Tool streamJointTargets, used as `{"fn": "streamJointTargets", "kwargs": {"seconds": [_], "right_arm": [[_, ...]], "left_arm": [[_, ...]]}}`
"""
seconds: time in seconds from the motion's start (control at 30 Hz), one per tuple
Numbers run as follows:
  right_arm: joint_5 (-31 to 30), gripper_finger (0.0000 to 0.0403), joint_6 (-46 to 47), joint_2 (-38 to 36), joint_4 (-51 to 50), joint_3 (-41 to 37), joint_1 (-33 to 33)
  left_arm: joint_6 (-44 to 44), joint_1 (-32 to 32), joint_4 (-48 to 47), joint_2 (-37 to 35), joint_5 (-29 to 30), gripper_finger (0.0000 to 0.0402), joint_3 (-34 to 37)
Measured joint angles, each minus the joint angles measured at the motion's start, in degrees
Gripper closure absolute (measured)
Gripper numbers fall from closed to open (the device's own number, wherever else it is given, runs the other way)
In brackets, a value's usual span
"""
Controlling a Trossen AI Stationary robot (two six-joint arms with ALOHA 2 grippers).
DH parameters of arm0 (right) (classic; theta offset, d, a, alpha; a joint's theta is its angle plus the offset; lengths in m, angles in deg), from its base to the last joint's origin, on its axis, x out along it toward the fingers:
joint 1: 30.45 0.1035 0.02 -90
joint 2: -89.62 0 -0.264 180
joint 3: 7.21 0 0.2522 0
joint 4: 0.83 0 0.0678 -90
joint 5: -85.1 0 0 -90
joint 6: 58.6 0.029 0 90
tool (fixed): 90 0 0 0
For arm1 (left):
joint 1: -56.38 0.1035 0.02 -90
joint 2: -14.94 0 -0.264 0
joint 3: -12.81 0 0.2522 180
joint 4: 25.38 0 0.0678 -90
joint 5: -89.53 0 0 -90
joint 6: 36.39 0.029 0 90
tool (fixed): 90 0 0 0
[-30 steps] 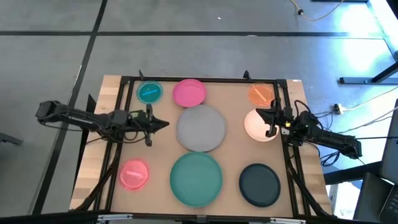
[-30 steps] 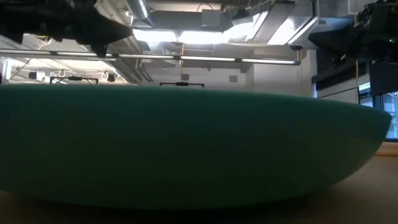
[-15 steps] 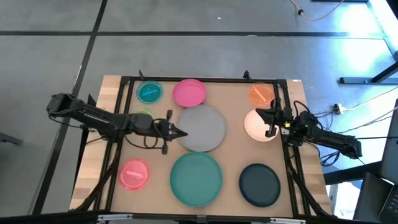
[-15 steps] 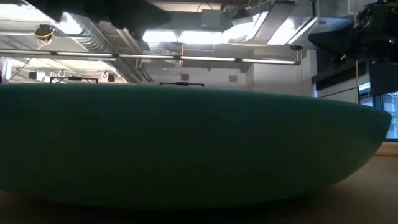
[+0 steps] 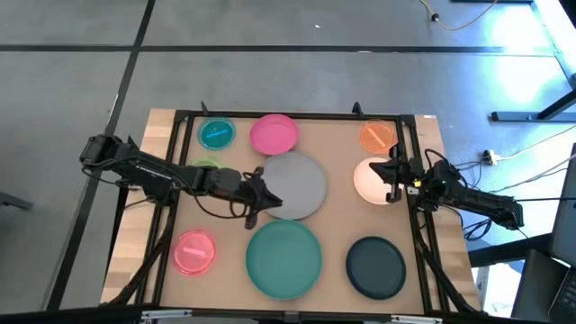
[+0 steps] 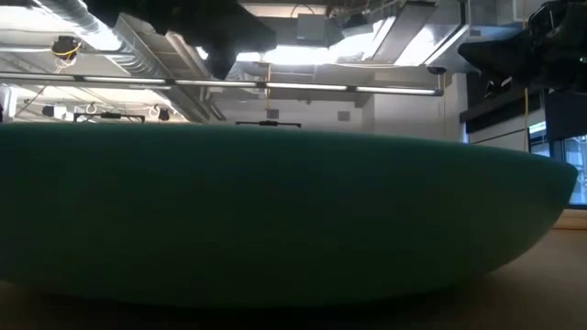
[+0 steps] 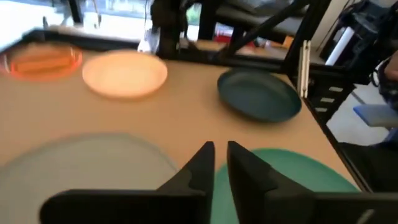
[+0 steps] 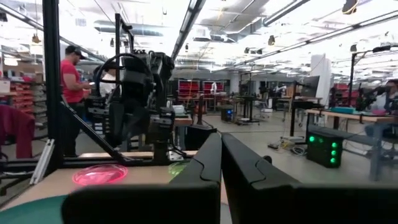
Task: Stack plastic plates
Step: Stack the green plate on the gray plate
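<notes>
All plates lie flat on the table, none stacked. The large grey plate [image 5: 301, 180] is in the middle, the teal-green plate [image 5: 284, 258] near it, and the dark slate plate [image 5: 375, 266] at the near right. Magenta [image 5: 274, 133], small teal [image 5: 216, 134] and orange [image 5: 378, 136] plates line the far edge; the pink plate [image 5: 193, 252] is near left. My left arm partly hides the small green plate [image 5: 205, 166]. My left gripper [image 5: 274, 200], slightly open, hovers between the grey [image 7: 81, 165] and teal-green [image 7: 292, 168] plates. My right gripper [image 5: 389, 175], shut, is at the cream plate's [image 5: 371, 180] right edge.
A black frame [image 5: 288, 114] borders the work area, with rails along both sides. Bare tabletop shows between the plates, mostly at mid-left and between the grey and dark slate plates. The teal-green plate [image 6: 275, 220] fills the low view. A person in red [image 8: 71, 93] stands in the room behind.
My left gripper has travelled toward the table's right and slightly toward the near edge, from beside the small green plate to the grey plate's near-left rim. Its arm has stretched out across the table. No plate has moved.
</notes>
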State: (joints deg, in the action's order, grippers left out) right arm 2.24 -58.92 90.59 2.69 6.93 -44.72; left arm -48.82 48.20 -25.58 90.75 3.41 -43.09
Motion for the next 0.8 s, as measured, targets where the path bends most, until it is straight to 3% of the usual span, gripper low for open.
{"fn": "streamJointTargets", "kwargs": {"seconds": [0.27,0.5,0.8], "right_arm": [[-0.3,0.0398,-1.6,0.0,-8.6,0.0,0.0],[-1.1,0.0398,-1.5,0.0,-8.5,0.0,0.0],[-1.1,0.0398,-1.5,0.0,-8.4,0.0,0.0]], "left_arm": [[-17.8,-0.3,-15.5,0.0,-5.7,0.0282,-0.1],[-28.8,-3.8,-22.8,0.0,-4.7,0.0282,-0.1],[-33.2,-7.8,-24.7,1.6,0.3,0.0282,-0.1]]}}
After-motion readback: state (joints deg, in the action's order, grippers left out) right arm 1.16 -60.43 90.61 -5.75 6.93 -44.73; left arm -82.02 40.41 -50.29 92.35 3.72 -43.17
